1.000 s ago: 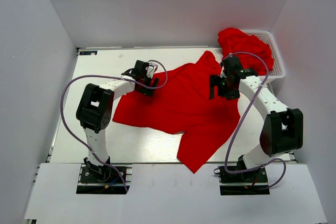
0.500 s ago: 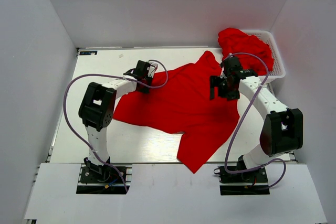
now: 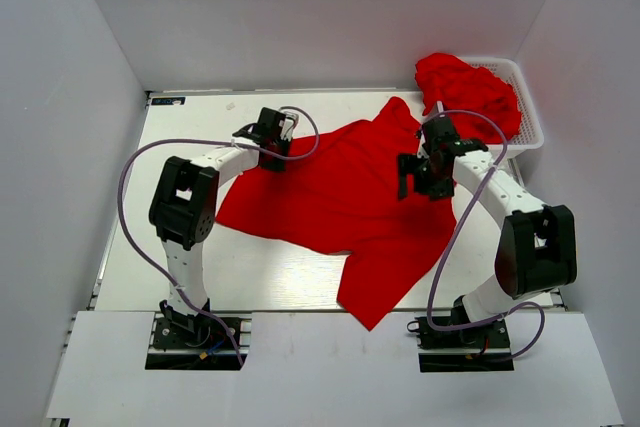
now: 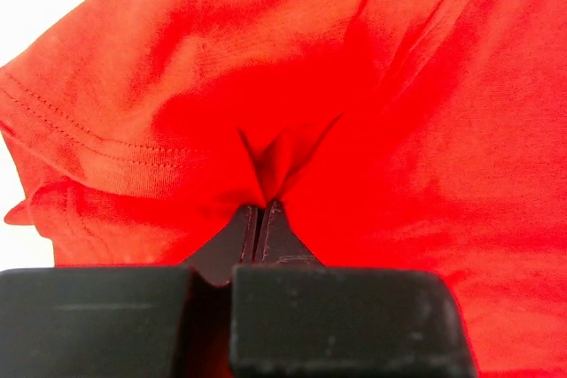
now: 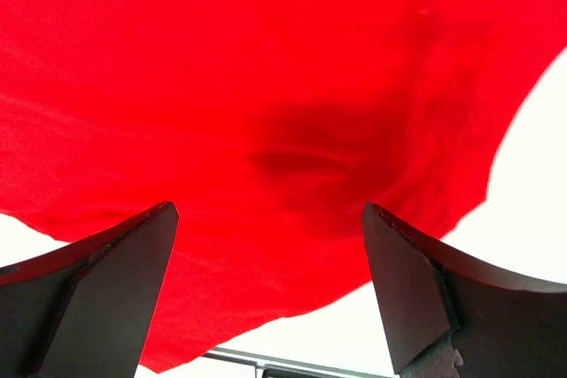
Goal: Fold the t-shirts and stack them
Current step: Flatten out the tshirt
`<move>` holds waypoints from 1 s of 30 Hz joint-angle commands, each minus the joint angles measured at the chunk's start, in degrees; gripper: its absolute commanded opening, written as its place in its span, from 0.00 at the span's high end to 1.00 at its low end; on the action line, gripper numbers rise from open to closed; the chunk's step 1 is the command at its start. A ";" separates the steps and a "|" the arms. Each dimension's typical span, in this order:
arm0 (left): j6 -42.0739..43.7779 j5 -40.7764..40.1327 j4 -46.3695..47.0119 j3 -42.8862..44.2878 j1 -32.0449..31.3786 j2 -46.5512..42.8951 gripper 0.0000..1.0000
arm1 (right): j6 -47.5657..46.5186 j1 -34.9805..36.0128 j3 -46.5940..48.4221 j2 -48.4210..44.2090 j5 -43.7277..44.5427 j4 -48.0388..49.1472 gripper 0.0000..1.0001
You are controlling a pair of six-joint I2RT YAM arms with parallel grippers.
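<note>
The white table [image 3: 190, 267] holds one big red shirt [image 3: 340, 197], lying open but crooked and wrinkly. Its long way runs from the far corner by the basket [image 3: 530, 112] down to the near edge of the table. The basket sits at the far right and has a pile of more red shirts [image 3: 465, 87] in it.

The left gripper [image 3: 272, 150] is at the far left edge of the shirt. Its fingers [image 4: 248, 227] are pressed together with a little fold of red cloth pinched between them, close to a sleeve hem. The rest of the shirt lies to the right of it.

The right gripper [image 3: 412, 172] hangs over the far right part of the shirt. It is wide open and holds nothing. I think this arm is the closer one for grabbing that side, so both can pull the shirt flat.

I see no words or pictures on the shirt. A small dark sticker [image 3: 168, 101] sits at the far left table corner, too tiny to read.
</note>
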 commanded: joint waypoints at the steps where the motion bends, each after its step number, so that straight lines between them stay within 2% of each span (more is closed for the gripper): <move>1: -2.50 1.84 -1.43 3.79 0.68 -4.74 1.00 | -1.21 0.13 -2.39 -0.84 -4.05 2.64 0.10; 7: -3.64 0.70 -5.82 8.98 0.68 -3.34 1.00 | 0.54 0.57 -8.63 0.83 -7.22 7.39 0.11; 12: -4.17 -0.35 -7.05 10.48 0.68 -0.97 1.00 | 1.78 1.36 -11.19 2.50 -3.80 9.58 0.12; 17: -5.66 -1.41 -8.99 13.02 0.68 0.27 0.99 | 4.15 2.94 -13.30 3.91 0.34 9.24 0.20; 18: -5.67 -2.02 -9.60 13.03 0.68 0.96 0.99 | 4.68 3.12 -13.74 4.26 2.60 8.97 0.25; 21: -7.60 -3.08 -10.30 14.61 1.21 1.67 0.98 | 8.01 3.39 -14.35 5.31 6.66 6.69 0.51; 22: -8.30 -3.60 -10.91 15.56 1.21 1.67 0.98 | 9.07 3.56 -14.44 5.84 9.71 6.25 0.80; 24: -9.09 -3.61 -11.54 16.80 2.26 3.07 0.96 | 13.20 3.30 -15.06 6.10 12.18 3.35 0.96; 25: -9.10 -3.61 -11.54 17.67 2.26 3.08 0.96 | 14.08 3.12 -15.41 6.19 13.16 2.74 1.00; 30: -11.02 -2.47 -12.77 21.01 4.98 5.01 0.94 | 17.95 2.68 -18.66 4.53 17.82 0.97 1.00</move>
